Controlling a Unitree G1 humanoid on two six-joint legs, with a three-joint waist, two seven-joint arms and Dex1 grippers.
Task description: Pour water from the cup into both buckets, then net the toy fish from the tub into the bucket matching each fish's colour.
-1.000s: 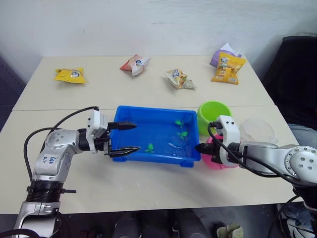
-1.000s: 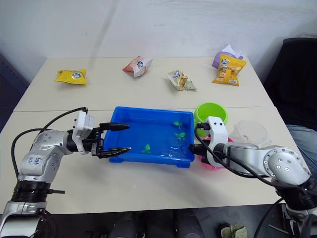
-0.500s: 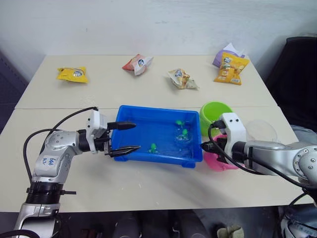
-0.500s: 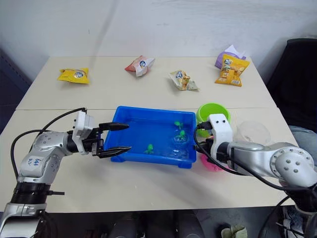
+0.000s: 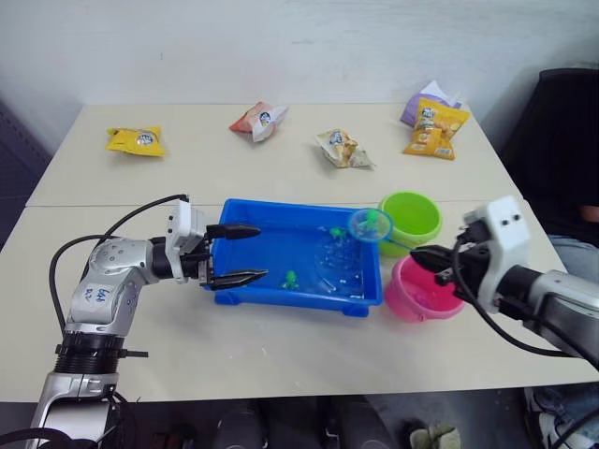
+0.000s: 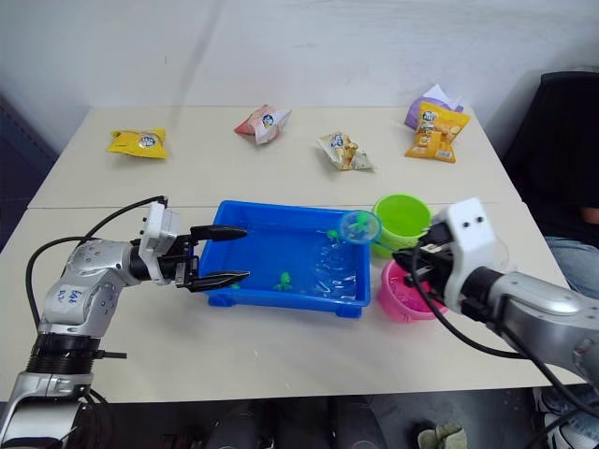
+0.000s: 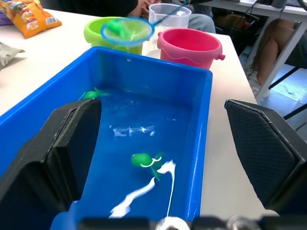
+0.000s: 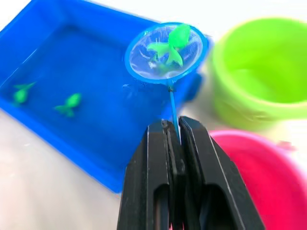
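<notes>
The blue tub holds water and three green toy fish. My left gripper is open, its fingers reaching over the tub's left wall. My right gripper is shut on the thin handle of the net. The net hangs over the tub's far right corner, beside the lime green bucket, with a green fish lying in its mesh. The pink bucket stands just under my right gripper. The clear cup stands to the right of the buckets.
Several snack packets lie on the far part of the table: yellow, red and white, pale and orange. A black chair stands at the right. A seated person's leg shows beyond the table edge.
My right gripper has drawn back to the right and lifted the net out of the water with a green fish in it, uncovering the pink bucket. The left gripper stayed put.
</notes>
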